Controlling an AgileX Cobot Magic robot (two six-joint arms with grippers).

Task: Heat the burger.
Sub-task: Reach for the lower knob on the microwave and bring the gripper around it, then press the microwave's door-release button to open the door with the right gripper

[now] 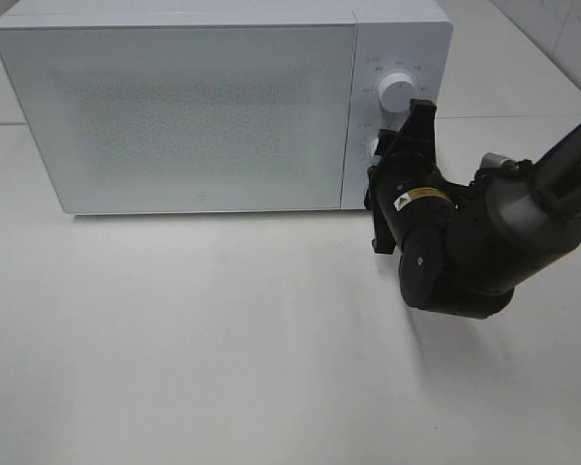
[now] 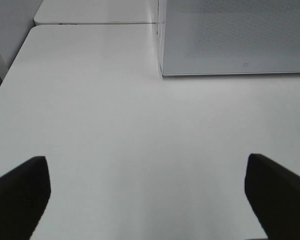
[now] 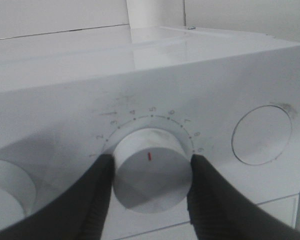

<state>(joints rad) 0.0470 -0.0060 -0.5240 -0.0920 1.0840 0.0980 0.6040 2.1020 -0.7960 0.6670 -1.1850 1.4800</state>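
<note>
Smooth round white knob (image 3: 149, 175), at 3 o'clock on the boxy microwave (image 1: 174, 116), was pinched by the right hand (image 3: 151, 165). The left hand (image 2: 150, 195) was spread wide over the matte white bench (image 2: 115, 125). Where the burger was couldn't be told.

The microwave (image 1: 174, 116) stood at the back of the counter (image 1: 223, 339). My right hand (image 3: 151, 161) clasped the lower dial (image 3: 150, 175) on its right end; my left hand (image 2: 150, 200) hung before its left corner.

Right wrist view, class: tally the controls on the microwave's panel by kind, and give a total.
Knobs: 2 (numbered knob, second knob)
Buttons: 1 (round flush button)
Total: 3
</note>
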